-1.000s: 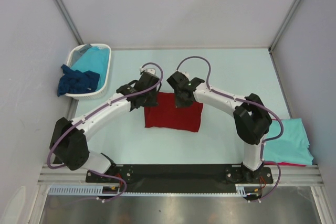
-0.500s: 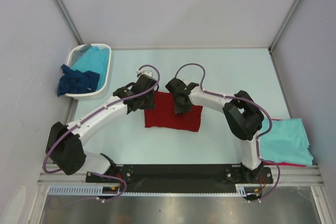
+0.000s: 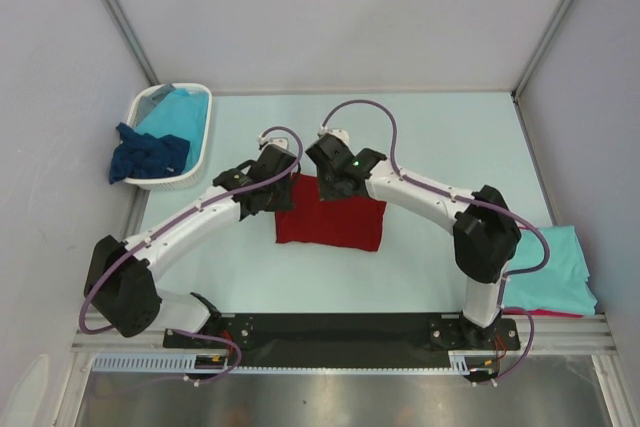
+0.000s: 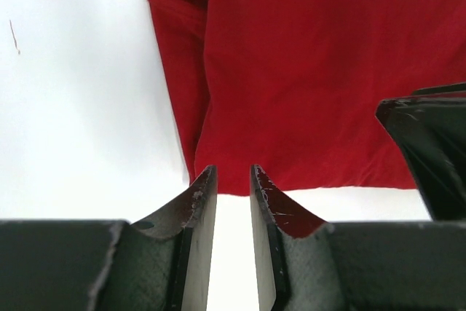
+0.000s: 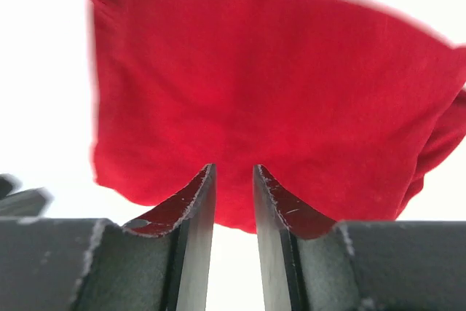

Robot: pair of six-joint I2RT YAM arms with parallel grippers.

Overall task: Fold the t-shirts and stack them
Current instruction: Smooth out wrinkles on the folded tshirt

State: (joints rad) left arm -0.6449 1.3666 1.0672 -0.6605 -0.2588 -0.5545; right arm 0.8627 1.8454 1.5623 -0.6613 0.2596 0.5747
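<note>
Both arms reach forward from the near edge and bend inward, so that their wrists come near each other over the middle of the bench (image 3: pixel 430 137). The left pincer (image 3: pixel 283 195) points down at the near left corner of the red shirt (image 3: pixel 335 219), and the right pincer (image 3: pixel 335 189) points down at the near edge of the same shirt, just beside the left one.

The red shirt lies folded into a flat rectangle on the middle of the bench. In the left wrist view the left pincer (image 4: pixel 233 169) has its fingers a little apart, with only bench in the gap, and the shirt (image 4: pixel 306 71) edge lies just beyond the tips. In the right wrist view the right pincer (image 5: pixel 233 167) is also a little apart and grips nothing; the shirt (image 5: pixel 269 85) spreads out beyond its tips.

At the near right corner a turquoise shirt (image 3: pixel 550 267) lies on another red shirt (image 3: pixel 560 313). At the far left a navy shirt (image 3: pixel 145 155) hangs over the rim of a white basket (image 3: pixel 205 137).
</note>
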